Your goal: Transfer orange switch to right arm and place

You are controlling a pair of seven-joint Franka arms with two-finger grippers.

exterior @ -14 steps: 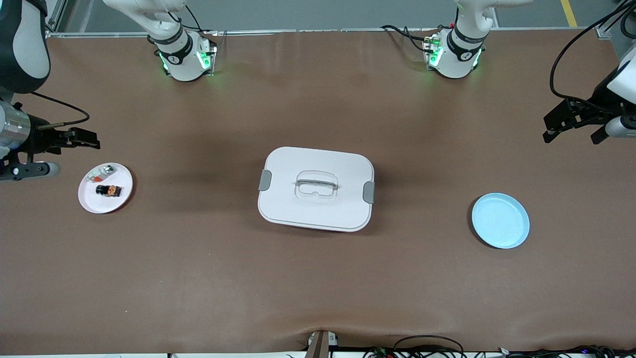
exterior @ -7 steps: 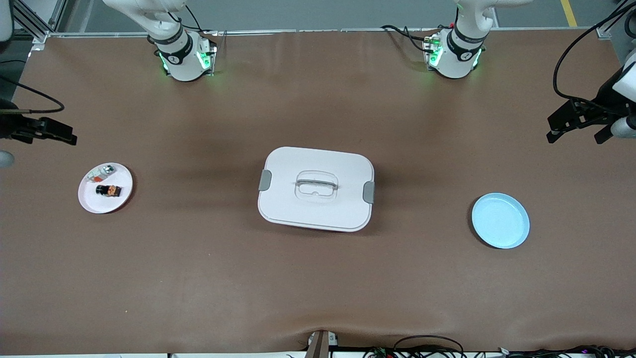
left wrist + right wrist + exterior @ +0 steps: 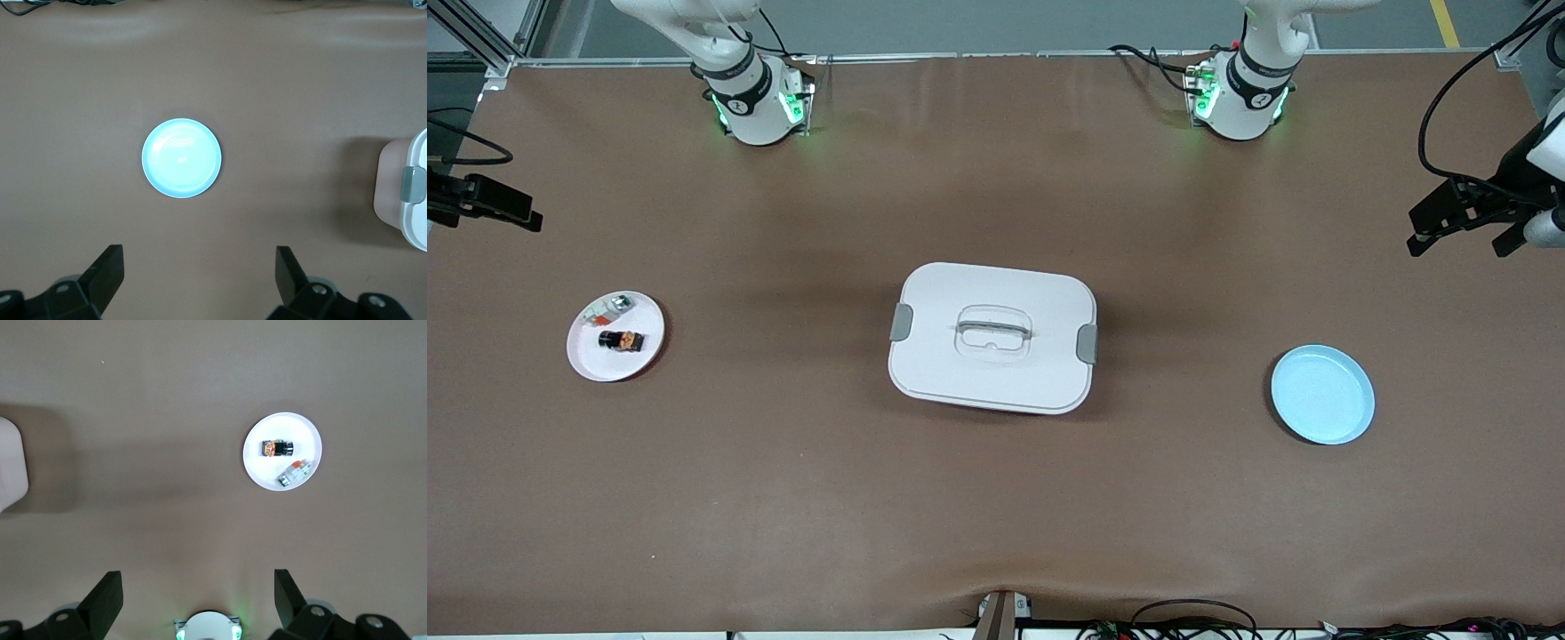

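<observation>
Front view shows the orange switch point(image 3: 622, 340) lying on a small white plate point(image 3: 649, 351) at the right arm's end of the counter point(image 3: 996, 498). A white-grey piece point(image 3: 608, 308) with a red bit lies on the same plate, just beside the switch and a little farther from the front camera. Nothing is touching the switch now.

Our right claw point(image 3: 193, 597) hangs up high over that end of the counter, its two fingers spread wide with nothing between them. Our left claw point(image 3: 199, 277) hangs high over the left arm's end, and its fingers are wide open and empty too. Below it sits a light blue plate point(image 3: 181, 158), with nothing on it. A big white box point(image 3: 992, 337) with a handle on its lid sits in the middle of the counter, between the two plates.

We think the job is done. The switch sits well apart from the left claw, with the box in between, so a long reach could bump the box. The switch is tiny, so it could slip or pop out if we had to pinch it again. We could also grab the white-grey piece by mistake, since it lies so close. If we had to pass the switch from claw to claw, it could drop if one claw lets go too soon.
</observation>
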